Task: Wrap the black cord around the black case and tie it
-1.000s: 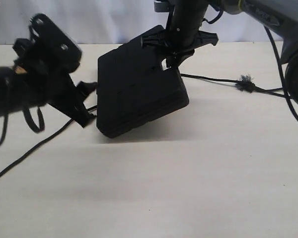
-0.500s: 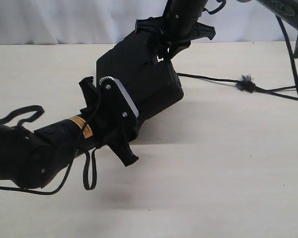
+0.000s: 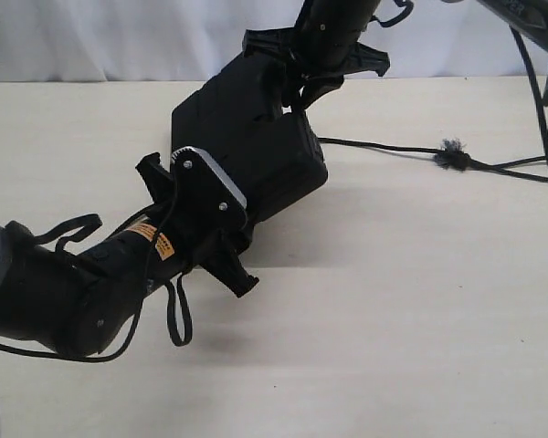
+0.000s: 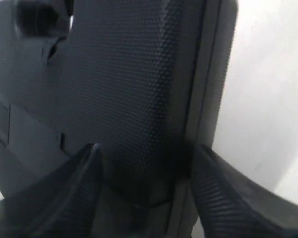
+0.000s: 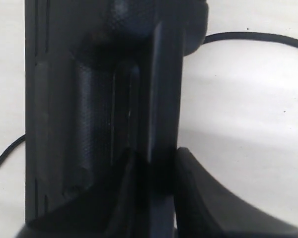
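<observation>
We see the black case (image 3: 256,137), a flat matte box with a pebbled face and grooved sides, held tilted above the pale counter (image 3: 393,319). The right gripper (image 5: 151,166) is clamped on its edge. The left gripper (image 4: 144,158) is spread wide at its face. The thin black cord (image 3: 374,144), with a fuzzy knot, lies on the counter beside the case.

I look out over a table (image 3: 411,347), pale cream and matte, which fills nearly all of the outside view. It is smooth and plain, with a soft grey shadow (image 3: 347,228) lying across its middle. Behind its far edge hangs a white backdrop (image 3: 119,36), faintly creased in upright folds. Both close views catch bare stretches of the same pale table, washed out and blurred in one, sharper in the other.
</observation>
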`<action>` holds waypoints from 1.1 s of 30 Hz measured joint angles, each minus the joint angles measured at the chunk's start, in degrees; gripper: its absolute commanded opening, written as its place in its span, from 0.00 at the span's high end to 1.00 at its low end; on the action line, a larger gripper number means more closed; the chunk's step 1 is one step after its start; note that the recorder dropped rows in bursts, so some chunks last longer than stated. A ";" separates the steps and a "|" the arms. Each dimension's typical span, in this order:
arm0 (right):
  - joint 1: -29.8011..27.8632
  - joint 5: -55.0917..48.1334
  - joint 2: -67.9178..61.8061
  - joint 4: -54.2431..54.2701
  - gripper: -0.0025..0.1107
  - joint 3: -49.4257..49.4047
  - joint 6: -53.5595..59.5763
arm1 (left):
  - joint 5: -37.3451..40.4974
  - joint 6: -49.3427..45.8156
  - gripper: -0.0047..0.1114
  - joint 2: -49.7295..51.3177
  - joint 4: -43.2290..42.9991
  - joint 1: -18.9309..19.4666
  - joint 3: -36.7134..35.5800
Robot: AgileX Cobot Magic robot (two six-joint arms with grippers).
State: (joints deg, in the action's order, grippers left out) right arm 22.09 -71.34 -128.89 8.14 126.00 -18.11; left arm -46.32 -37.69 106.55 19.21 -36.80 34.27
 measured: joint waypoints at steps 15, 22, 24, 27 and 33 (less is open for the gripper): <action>0.00 0.66 0.00 0.91 0.94 0.00 -0.47 | 1.62 0.00 0.17 -2.57 -2.15 -0.37 -0.09; 0.00 0.78 0.00 4.52 0.94 0.00 -0.50 | 7.98 -2.90 0.15 -6.75 -3.60 -0.53 -0.09; 0.00 1.02 0.00 6.90 0.94 0.00 -0.40 | 9.71 -4.86 0.15 -6.77 -3.48 -0.53 -0.09; 0.00 1.12 0.00 9.09 0.94 0.00 -0.24 | 11.20 -6.26 0.15 -6.77 -2.98 -0.25 -0.09; -0.03 1.25 0.00 11.38 0.94 0.00 0.12 | 8.86 -9.48 0.15 -4.50 -1.35 1.13 -0.09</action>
State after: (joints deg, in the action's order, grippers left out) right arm 22.06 -70.10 -128.89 19.53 126.00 -17.99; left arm -37.45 -47.17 102.05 17.86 -35.67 34.18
